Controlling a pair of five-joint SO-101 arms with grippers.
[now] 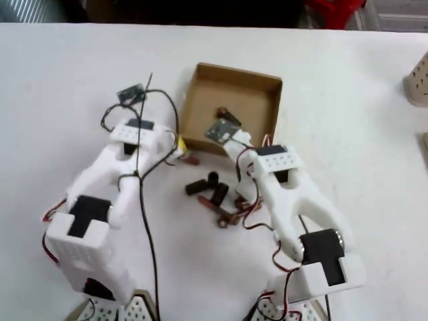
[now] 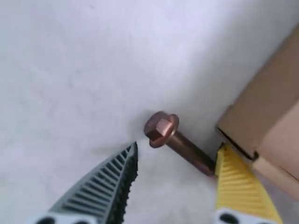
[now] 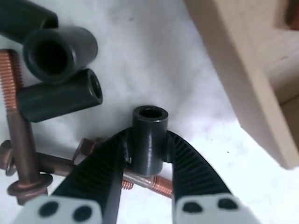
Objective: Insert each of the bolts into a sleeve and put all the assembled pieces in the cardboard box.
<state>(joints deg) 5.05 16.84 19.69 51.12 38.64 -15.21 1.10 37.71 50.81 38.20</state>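
A white table [image 1: 348, 60] spans nearly the whole high view, brightly and evenly lit, with only soft shadows on it. Beyond its far edge lies a dark strip of room, where a red object [image 1: 332, 12] and a pale ribbed surface [image 1: 27, 9] show. A beige perforated piece [image 1: 419, 83] stands on the table.

Noted coppery metal, softly shiny, on the bolt [image 2: 180, 144]; smooth matt black on the sleeve [image 3: 149, 140]; plain matt brown board on the cardboard box [image 1: 237, 73]; matt white on the table [image 1: 348, 100].
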